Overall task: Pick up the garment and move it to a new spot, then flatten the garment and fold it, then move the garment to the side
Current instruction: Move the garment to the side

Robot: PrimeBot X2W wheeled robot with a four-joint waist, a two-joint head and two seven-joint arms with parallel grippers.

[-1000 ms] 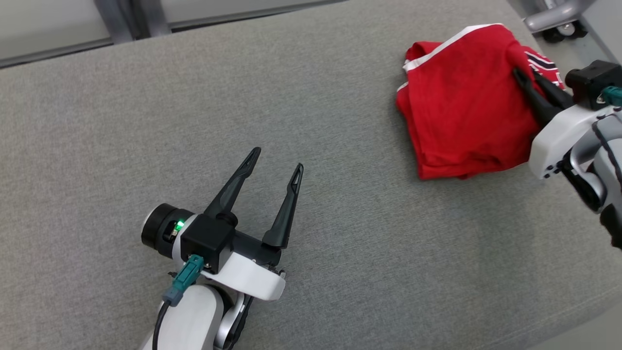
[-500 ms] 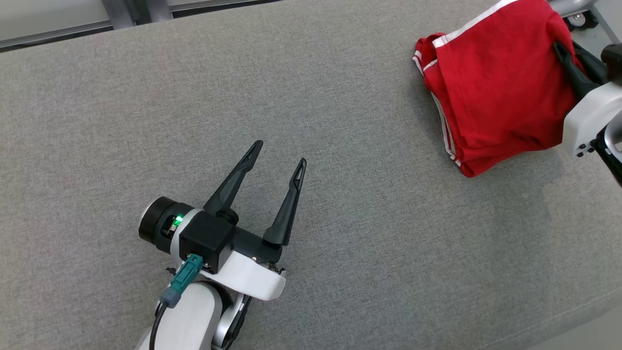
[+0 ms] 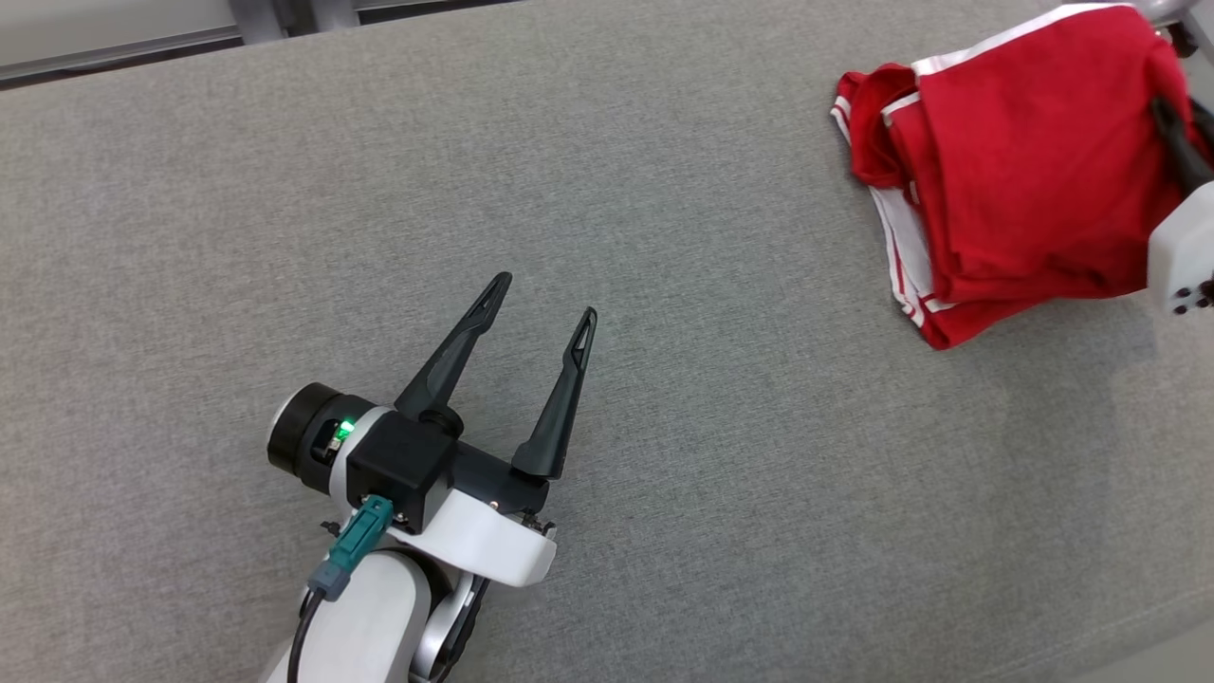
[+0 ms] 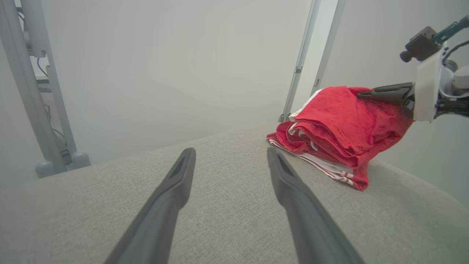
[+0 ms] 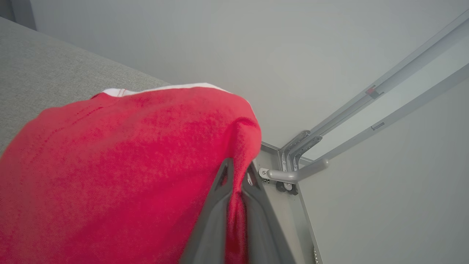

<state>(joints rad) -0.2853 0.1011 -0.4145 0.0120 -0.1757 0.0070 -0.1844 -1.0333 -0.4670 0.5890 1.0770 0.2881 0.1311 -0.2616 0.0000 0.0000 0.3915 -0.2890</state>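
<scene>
Red cloth with white trim, the garment (image 3: 1024, 180) sat bundled in layers at the far right end of the grey counter (image 3: 664, 190), near its edge. Flattening and folding looked done, and the last step, moving it aside, seemed to be under way; what remained was to set it down and let go. The right gripper (image 5: 237, 172) was closed on a pinch of cloth at the bundle's upper corner. The right wrist view showed this plainly, with red fabric squeezed between the two fingers. The left wrist view added what the head view hid: the stacked folds seen from the side, the top lifted while the lower hem rested on the counter. The left gripper (image 3: 542, 296) stood wide open and empty, well apart from the garment.
</scene>
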